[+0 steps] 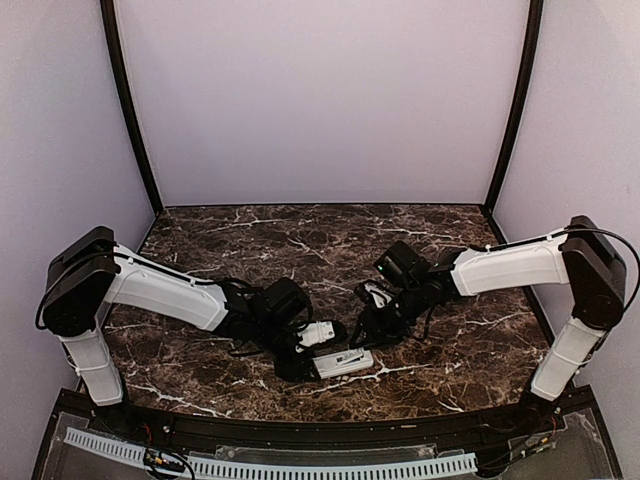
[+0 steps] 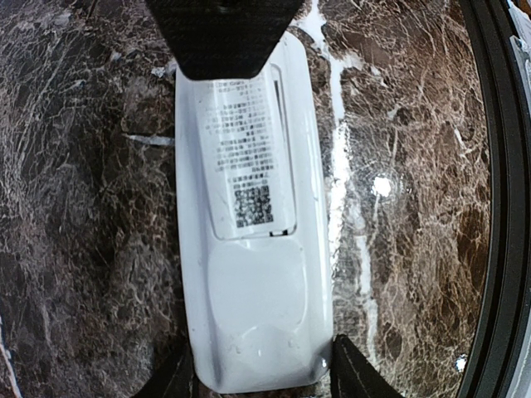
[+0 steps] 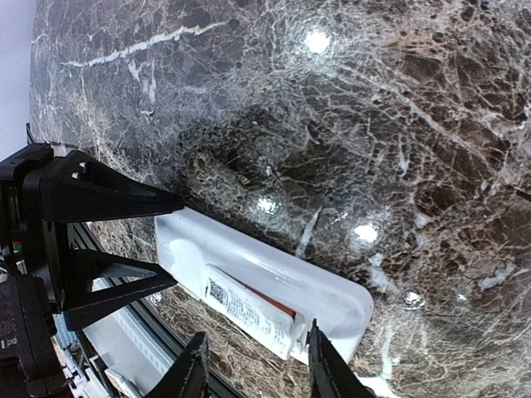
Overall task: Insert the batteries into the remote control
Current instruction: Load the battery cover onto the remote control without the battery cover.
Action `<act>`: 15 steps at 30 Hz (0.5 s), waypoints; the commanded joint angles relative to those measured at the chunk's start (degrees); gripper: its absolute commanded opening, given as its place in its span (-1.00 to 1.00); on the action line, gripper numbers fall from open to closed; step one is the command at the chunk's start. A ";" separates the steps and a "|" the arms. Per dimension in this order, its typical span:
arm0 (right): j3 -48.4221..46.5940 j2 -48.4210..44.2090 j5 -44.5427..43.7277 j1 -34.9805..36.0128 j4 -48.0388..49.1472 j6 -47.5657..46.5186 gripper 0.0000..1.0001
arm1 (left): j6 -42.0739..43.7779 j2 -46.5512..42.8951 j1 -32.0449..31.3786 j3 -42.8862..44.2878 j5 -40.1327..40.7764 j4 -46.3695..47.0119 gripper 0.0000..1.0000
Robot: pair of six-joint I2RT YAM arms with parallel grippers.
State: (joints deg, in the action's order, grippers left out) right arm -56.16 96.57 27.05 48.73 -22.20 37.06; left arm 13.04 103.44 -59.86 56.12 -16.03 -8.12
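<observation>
The white remote control [image 2: 253,290] lies back side up on the marble table near the front edge; it also shows in the top view [image 1: 345,362]. Its labelled battery cover [image 3: 249,311] sits on the compartment, slightly raised on one side. A strip of the orange-red battery [image 3: 278,304] shows under it; the blue battery is hidden. My left gripper [image 2: 261,381] clamps the remote's end between its fingers [image 3: 108,195]. My right gripper [image 3: 255,369] is open and hangs over the cover, with one fingertip [image 3: 319,340] at the cover's end.
The black rail of the table's front edge [image 2: 498,207] runs close beside the remote. A white perforated strip [image 1: 300,467] lies beyond that rail. Both arms meet low over the front middle of the marble table [image 1: 300,240].
</observation>
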 commanded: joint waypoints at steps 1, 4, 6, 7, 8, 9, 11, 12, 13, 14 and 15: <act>-0.63 0.35 -1.03 0.58 0.13 -0.77 -0.24 | -0.65 2.98 -0.53 -0.79 -0.76 -4.54 -0.71; -0.16 0.58 -0.59 0.57 0.52 -0.48 -0.25 | -0.65 2.99 -0.57 -0.75 -0.76 -4.54 -0.71; 0.61 0.53 -0.15 0.58 1.21 0.00 -0.27 | -0.65 3.07 -0.53 -0.77 -0.83 -4.54 -0.71; 0.94 0.48 0.03 0.58 1.71 0.15 -0.28 | -0.65 3.08 -0.53 -0.76 -0.84 -4.56 -0.71; 1.16 0.38 0.22 0.58 2.05 0.28 -0.33 | -0.67 3.06 -0.53 -0.77 -0.91 -4.55 -0.71; 1.22 0.37 0.46 0.58 2.34 0.37 -0.38 | -0.66 3.03 -0.53 -0.76 -0.83 -4.61 -0.71; 1.16 0.53 0.92 0.58 2.43 0.47 -0.45 | -0.67 3.08 -0.53 -0.79 -0.79 -4.62 -0.71; 1.17 0.56 1.04 0.58 2.42 0.47 -0.46 | -0.65 3.08 -0.57 -0.76 -0.77 -4.58 -0.71; 1.21 0.61 1.19 0.58 2.50 0.54 -0.48 | -0.74 3.08 -0.54 -0.75 -0.78 -4.50 -0.71; 1.43 0.62 1.36 0.53 2.65 0.67 -0.51 | -0.76 3.09 -0.53 -0.77 -0.77 -4.52 -0.71; 1.50 0.64 1.41 0.57 2.61 0.66 -0.54 | -0.74 3.09 -0.53 -0.76 -0.76 -4.55 -0.71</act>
State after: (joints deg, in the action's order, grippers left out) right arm -55.51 96.57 27.38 48.73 -21.23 37.36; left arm 13.02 103.48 -59.86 56.23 -16.03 -8.27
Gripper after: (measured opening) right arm 0.253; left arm 0.496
